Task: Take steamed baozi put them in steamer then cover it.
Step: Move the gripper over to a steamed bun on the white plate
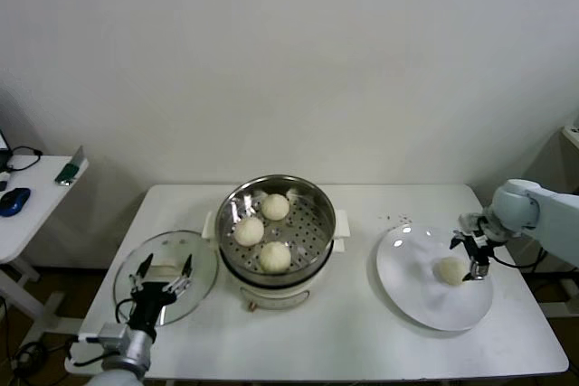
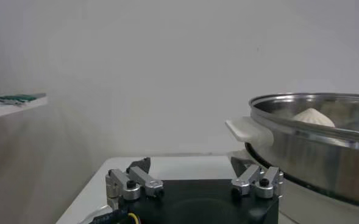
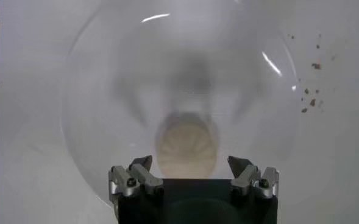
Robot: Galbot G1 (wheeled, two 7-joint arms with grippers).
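**Right gripper poised over the last baozi on the plate**

White tabletop point(image 1: 344, 332) against a plain pale wall is carrying the whole arrangement. Standing at centre is the steamer point(image 1: 275, 228), its steel basket sitting on a white pot base; three steamed baozi are lying inside it on the perforated floor, one far point(image 1: 275, 207), one left point(image 1: 249, 230), one near point(image 1: 274, 257). In the left wrist view the steamer point(image 2: 313, 152) is rising just to the right of the left gripper, with a bun top point(image 2: 313, 116) showing above its rim.

To the right, a flat white plate point(image 1: 416, 300) is holding the fourth baozi point(image 1: 449, 270). The right gripper point(image 1: 472, 256) is hanging directly over this bun, fingers spread wide on either side of it and gripping nothing; the right wrist view is showing the bun point(image 3: 187, 145) centred between the open fingertips point(image 3: 141, 165), with brown crumbs point(image 3: 313, 97) scattered on the table beyond the plate point(image 3: 106, 91).

To the left of the steamer, the glass cover point(image 1: 181, 264) is lying flat on the table. The left gripper point(image 1: 165, 268) is waiting above its near edge, fingers apart and empty.
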